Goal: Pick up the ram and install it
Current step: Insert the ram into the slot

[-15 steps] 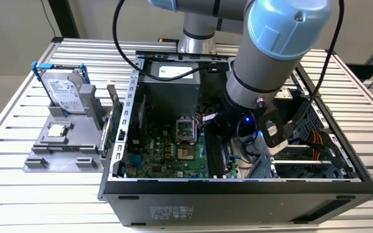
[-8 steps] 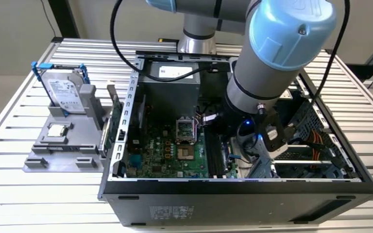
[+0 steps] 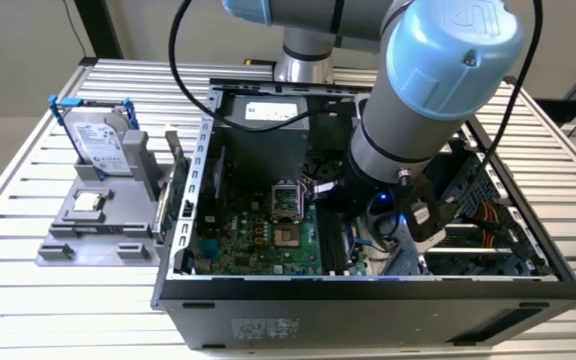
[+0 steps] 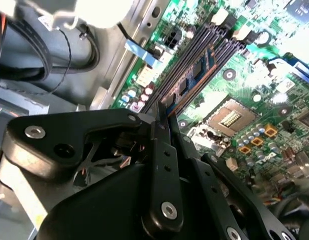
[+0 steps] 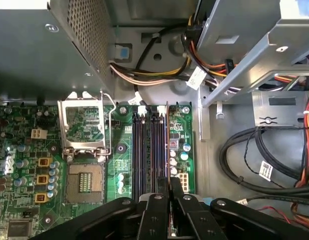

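My gripper (image 5: 169, 186) is down inside the open computer case (image 3: 368, 289), over the memory slots (image 5: 144, 150) of the green motherboard (image 5: 24, 150). Its black fingers (image 4: 159, 125) are shut on the ram (image 4: 197, 72), a thin blue stick with black chips. In the first wrist view the ram (image 5: 167, 142) shows edge-on, lying along the outermost slot beside the board's edge. I cannot tell whether it is seated in that slot. In the exterior view the gripper (image 3: 349, 212) is low in the case, under the arm's wrist.
The open CPU socket (image 5: 84, 132) sits beside the slots. Cable bundles (image 5: 254, 160) and a metal drive cage (image 5: 254, 45) crowd the other side. The power supply (image 3: 268, 112) fills the case's far end. On the exterior view's left, a hard drive (image 3: 98, 142) stands on a grey fixture (image 3: 93, 232).
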You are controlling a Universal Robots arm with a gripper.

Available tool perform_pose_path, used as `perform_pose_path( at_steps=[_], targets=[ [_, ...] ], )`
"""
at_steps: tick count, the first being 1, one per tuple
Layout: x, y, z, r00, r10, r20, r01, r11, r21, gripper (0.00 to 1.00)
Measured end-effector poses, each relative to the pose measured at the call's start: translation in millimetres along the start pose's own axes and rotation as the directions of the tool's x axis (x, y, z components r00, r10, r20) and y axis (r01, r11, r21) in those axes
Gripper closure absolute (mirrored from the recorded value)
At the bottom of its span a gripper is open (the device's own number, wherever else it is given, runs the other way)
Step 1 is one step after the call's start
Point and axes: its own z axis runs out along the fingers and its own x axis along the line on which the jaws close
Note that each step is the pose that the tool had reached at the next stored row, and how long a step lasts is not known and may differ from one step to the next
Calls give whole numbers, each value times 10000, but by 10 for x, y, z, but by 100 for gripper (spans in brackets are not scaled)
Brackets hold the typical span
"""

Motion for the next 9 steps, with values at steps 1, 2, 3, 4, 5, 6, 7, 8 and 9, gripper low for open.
perform_pose_path(
  at_steps=[1, 2, 3, 4, 5, 6, 7, 8, 9],
  targets=[
    [0, -4, 12, 10000, 0, 0, 0, 10000, -1, 100],
    [0, -7, 20, 10000, 1, 0, -1, 10000, 0, 100],
    [0, -10, 23, 10000, 1, 0, -1, 10000, 1, 100],
    [1, -13, 26, 10000, 1, 1, -1, 10000, -1, 100],
    [1, -15, 29, 10000, 1, 1, -1, 10000, -1, 100],
    [2, -17, 31, 10000, 1, -1, -1, 10000, 0, 100],
    [2, -18, 37, 10000, 0, -2, 0, 10000, -1, 100],
    [3, -20, 45, 10000, 1, -3, -1, 10000, -1, 100],
    [4, -22, 54, 10000, 2, -4, -2, 10000, 0, 100]
  ],
)
